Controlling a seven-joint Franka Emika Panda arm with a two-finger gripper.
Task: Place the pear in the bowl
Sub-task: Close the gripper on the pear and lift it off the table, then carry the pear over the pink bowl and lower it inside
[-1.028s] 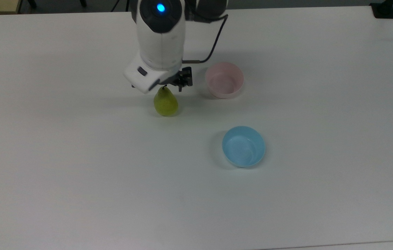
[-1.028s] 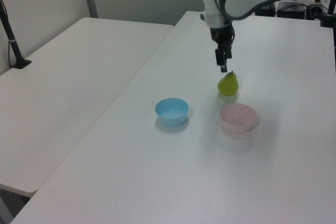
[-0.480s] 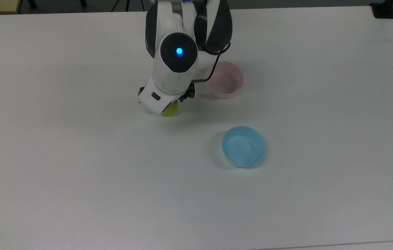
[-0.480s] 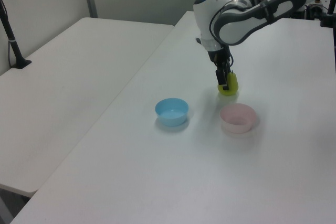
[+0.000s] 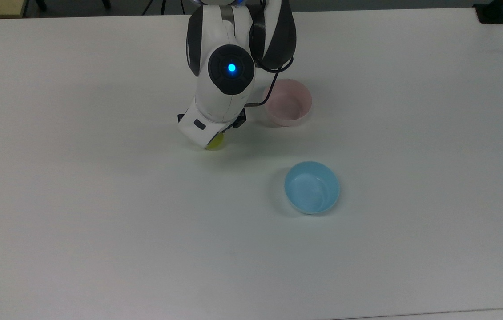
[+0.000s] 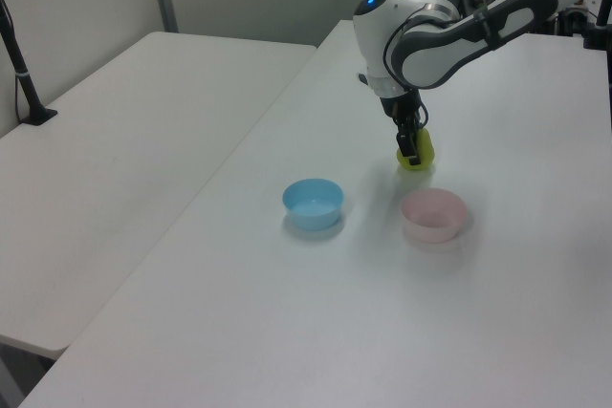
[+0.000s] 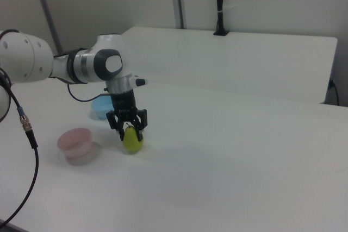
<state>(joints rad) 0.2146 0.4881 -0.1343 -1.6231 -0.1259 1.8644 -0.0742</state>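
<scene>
yellow-green pear (image 7: 132,142) gripped between claw (image 7: 127,129) fingers

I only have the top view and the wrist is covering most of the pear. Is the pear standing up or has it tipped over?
Observer: In the right view the pear stands upright on the table, stem end up.
Operator: Okay, and where is the gripper relative to it?
Observer: The gripper is down around the pear's narrow top, with one finger on each side of it in the right view.
Operator: Has it closed on the pear yet?
Observer: Yes, it has just closed. The jaws are pressed against the pear's sides, and the pear's base rests on the table, not lifted.
</scene>
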